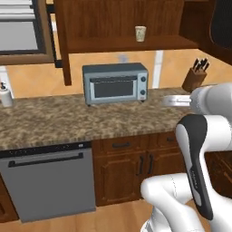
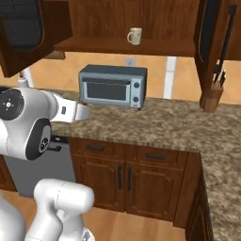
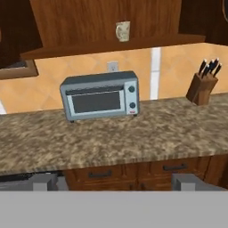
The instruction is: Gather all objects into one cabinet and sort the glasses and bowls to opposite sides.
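The dark brown wall cabinet (image 1: 127, 44) (image 2: 122, 46) (image 3: 102, 46) stands open above the counter, and its door with the long black bar handle (image 2: 225, 44) is swung out to the right. One cream-white mug (image 1: 140, 33) (image 2: 134, 35) (image 3: 123, 31) sits upright on the cabinet's bottom board. My gripper (image 3: 118, 182) is open and holds nothing. It hangs in front of the counter, well below and short of the mug, aimed at the toaster oven. The red mugs and the black bowl are out of view.
A grey toaster oven (image 1: 115, 83) (image 2: 112, 86) (image 3: 100, 95) stands on the granite counter (image 1: 68, 122) under the cabinet. A knife block (image 1: 195, 74) (image 3: 202, 87) is to its right and a white bottle (image 1: 5, 95) at the far left. A dishwasher (image 1: 47, 181) and drawers sit below.
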Robot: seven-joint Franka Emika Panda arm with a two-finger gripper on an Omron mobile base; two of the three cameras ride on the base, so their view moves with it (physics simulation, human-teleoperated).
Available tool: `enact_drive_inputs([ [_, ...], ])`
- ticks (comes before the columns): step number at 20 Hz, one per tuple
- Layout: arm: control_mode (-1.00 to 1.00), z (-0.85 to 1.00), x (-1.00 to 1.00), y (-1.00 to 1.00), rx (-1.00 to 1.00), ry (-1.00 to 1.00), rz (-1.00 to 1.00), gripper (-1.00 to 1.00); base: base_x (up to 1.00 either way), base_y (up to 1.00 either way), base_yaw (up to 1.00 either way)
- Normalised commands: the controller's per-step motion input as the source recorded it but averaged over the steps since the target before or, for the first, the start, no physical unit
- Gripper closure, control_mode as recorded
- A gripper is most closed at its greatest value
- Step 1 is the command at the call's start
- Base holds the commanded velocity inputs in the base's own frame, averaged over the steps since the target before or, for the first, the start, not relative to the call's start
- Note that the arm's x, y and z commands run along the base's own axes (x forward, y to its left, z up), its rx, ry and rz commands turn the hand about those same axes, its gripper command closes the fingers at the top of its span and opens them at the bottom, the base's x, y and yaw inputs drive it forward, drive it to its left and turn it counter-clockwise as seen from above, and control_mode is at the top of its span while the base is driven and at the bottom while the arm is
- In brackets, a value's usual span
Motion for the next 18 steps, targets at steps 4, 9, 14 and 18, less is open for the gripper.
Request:
enact_drive_inputs([
  [4,1.00,0.00,0.00,0.00,0.00,0.00,0.00,-1.00,0.54,0.08,0.18],
  [9,1.00,0.00,0.00,0.00,0.00,0.00,0.00,-1.00,0.66,-0.11,0.03],
  [14,1.00,0.00,0.00,0.00,0.00,0.00,0.00,-1.00,0.49,0.00,0.05],
  [18,1.00,0.00,0.00,0.00,0.00,0.00,0.00,-1.00,0.56,-0.18,0.03],
])
